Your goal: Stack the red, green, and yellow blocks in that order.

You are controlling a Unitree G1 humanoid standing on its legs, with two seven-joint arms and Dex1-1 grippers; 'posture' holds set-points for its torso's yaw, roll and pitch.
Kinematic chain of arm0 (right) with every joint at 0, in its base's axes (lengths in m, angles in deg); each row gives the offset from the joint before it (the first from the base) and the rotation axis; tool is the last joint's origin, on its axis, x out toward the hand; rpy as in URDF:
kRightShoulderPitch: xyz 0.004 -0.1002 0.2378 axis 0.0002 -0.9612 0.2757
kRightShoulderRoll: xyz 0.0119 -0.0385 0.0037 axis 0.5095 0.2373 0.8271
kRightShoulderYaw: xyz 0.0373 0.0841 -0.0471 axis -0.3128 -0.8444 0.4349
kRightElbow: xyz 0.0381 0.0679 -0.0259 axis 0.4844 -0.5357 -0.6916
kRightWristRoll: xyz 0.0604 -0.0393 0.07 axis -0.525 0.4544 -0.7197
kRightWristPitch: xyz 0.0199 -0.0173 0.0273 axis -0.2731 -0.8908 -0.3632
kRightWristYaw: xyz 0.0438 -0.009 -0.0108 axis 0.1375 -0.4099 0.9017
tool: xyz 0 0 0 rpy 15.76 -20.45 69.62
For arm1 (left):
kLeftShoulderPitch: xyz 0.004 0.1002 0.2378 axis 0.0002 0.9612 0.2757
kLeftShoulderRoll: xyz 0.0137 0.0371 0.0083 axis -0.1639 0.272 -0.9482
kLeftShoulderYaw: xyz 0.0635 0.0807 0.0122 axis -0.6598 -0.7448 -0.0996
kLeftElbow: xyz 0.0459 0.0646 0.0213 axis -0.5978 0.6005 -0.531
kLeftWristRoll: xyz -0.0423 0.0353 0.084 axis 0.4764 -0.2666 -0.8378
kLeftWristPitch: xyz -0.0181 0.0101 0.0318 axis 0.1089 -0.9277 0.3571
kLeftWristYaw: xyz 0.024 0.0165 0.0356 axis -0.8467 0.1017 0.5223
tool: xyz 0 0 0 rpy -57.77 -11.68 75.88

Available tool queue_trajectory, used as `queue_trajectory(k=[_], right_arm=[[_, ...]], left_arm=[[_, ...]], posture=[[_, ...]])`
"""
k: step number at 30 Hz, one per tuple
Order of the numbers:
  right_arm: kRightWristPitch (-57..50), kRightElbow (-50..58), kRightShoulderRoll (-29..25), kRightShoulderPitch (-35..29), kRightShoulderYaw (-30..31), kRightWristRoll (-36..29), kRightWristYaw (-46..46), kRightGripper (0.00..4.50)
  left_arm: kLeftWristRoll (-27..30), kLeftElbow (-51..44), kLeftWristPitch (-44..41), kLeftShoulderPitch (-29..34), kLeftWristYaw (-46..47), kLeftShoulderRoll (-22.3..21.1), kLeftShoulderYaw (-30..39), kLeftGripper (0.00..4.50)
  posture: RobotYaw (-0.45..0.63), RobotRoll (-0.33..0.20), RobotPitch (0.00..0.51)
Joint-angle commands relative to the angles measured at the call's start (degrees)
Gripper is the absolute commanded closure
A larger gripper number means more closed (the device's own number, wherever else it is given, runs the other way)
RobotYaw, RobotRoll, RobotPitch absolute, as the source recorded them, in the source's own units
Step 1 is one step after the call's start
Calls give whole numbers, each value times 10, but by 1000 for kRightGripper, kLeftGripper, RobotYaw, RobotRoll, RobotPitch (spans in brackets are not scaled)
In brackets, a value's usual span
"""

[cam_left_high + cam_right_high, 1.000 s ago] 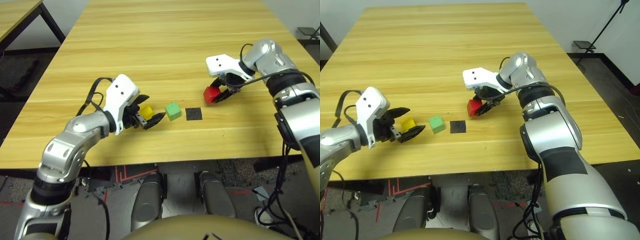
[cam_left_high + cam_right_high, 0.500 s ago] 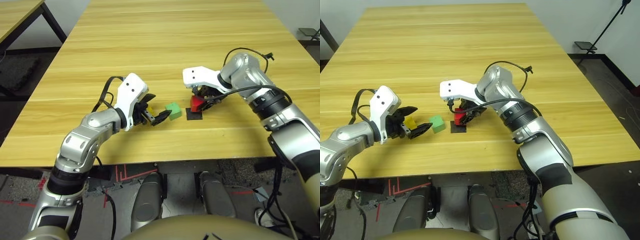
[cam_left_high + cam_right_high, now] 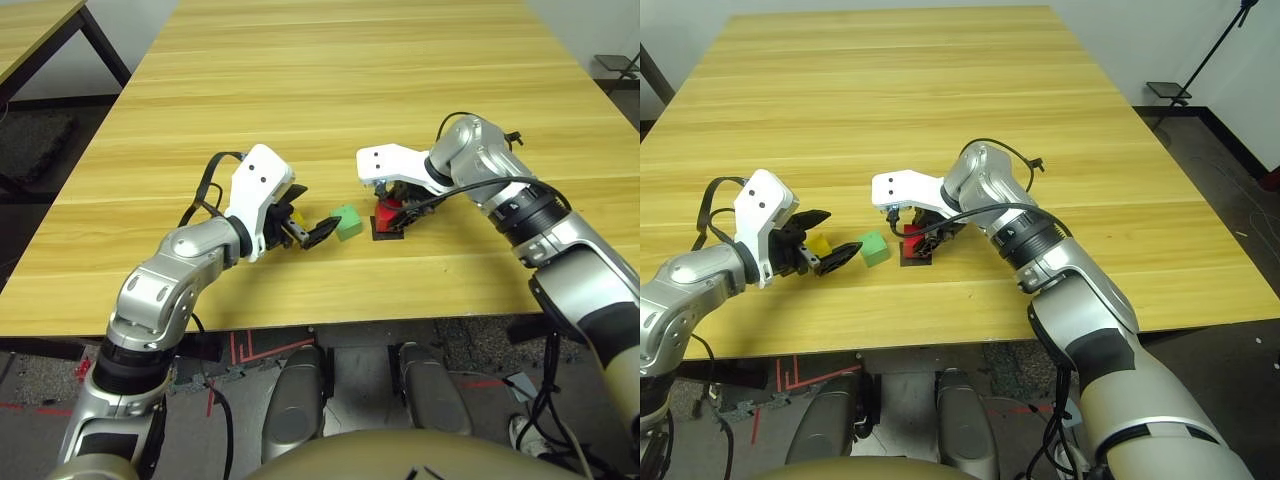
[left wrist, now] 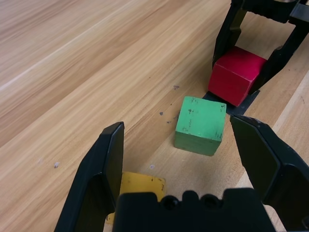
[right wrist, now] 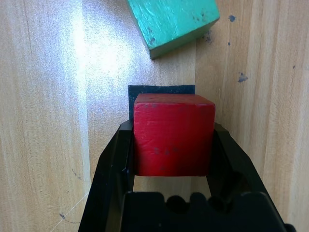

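Right wrist view: claw [image 5: 173, 145] grips red block [image 5: 174, 135].

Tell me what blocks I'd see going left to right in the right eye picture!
Yellow block → green block → red block, held by the right end effector.

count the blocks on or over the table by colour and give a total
red: 1, the red block between the right gripper's fingers, over the black patch
green: 1, the green block on the table
yellow: 1, the yellow block by the left gripper
total: 3
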Motion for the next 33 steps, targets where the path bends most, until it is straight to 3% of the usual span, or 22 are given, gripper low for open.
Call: queue_trajectory(k=[1, 7, 11, 14, 19, 23, 27, 33], right_arm=[[6, 3, -2, -8, 12, -4, 1, 2454], [14, 0, -7, -15, 26, 3, 0, 2454], [41, -14, -14, -15, 19, -9, 6, 1108], [83, -44, -33, 15, -24, -38, 11, 22], [97, -127, -75, 80, -115, -99, 11, 22], [95, -160, -121, 85, -180, -149, 30, 22], [81, -122, -161, 38, -213, -192, 70, 22], [-24, 20, -185, -46, -241, -252, 59, 22]], left_arm=[[0, -5, -3, 6, 1, -3, 3, 0], [-3, 6, 1, -2, -2, -2, 1, 0], [-2, 11, -6, -10, -10, -9, -7, 0], [3, 16, -9, -23, -22, -11, -14, 0], [-2, 42, -1, -47, -54, -11, -49, 0], [-9, 73, 11, -70, -83, -15, -76, 0], [-19, 105, 25, -94, -104, -10, -96, 0], [-40, 157, 47, -117, -123, -1, -116, 0]], posture=[[529, -249, 119], [523, -248, 119], [510, -235, 114], [493, -226, 111], [431, -209, 100], [379, -194, 92], [325, -181, 85], [271, -164, 80]])
